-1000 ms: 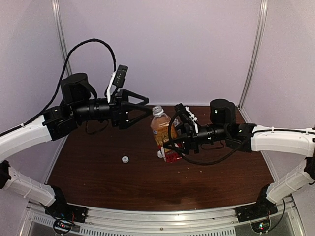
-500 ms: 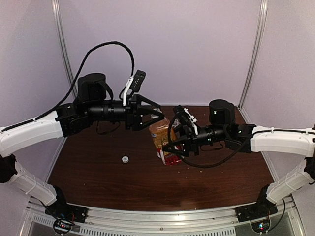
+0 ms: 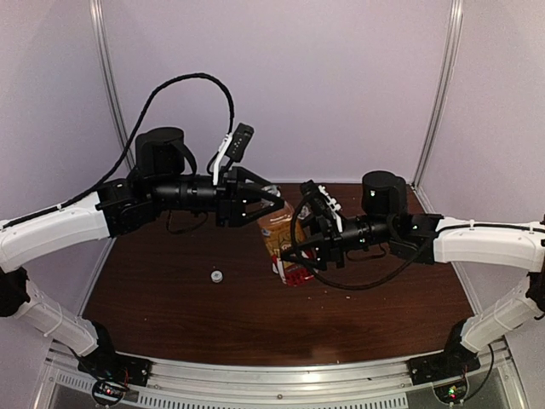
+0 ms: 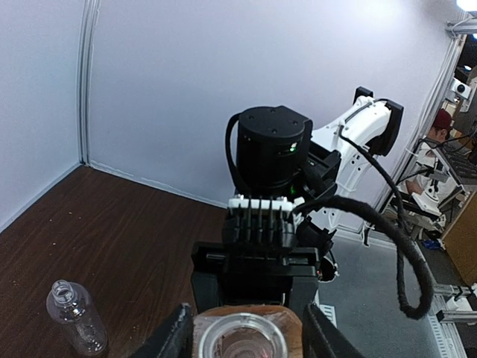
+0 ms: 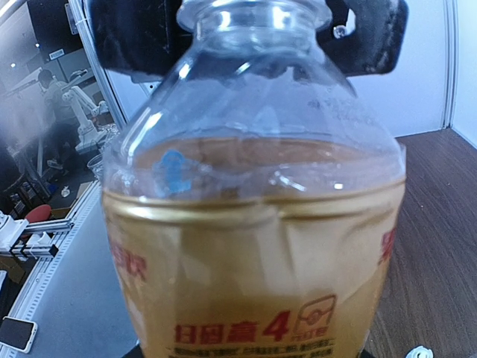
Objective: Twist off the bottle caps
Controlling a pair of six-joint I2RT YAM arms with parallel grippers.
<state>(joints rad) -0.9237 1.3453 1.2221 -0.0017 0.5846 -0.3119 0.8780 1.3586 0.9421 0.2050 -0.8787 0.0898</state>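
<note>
The amber bottle (image 3: 282, 232) with the red label hangs tilted over the table, with my right gripper (image 3: 296, 256) shut on its body. It fills the right wrist view (image 5: 253, 246). My left gripper (image 3: 274, 204) reaches in from the left, its jaws either side of the bottle's top. In the left wrist view the bottle's mouth (image 4: 242, 341) shows as a clear ring with no white cap on it. One white bottle cap (image 3: 216, 275) lies on the table to the left. A second small white piece (image 3: 277, 267) sits by the bottle's base. The clear bottle (image 4: 74, 317) stands uncapped.
The brown table (image 3: 170, 315) is ringed by pale walls and metal posts (image 3: 104, 77). The left arm's black cable (image 3: 183, 81) loops above it. A small white piece (image 5: 419, 352) lies on the wood at the bottom right of the right wrist view.
My left arm has swung right until its jaws surround the bottle's top, and they have narrowed. The bottle has tipped a little. My right gripper keeps its hold.
</note>
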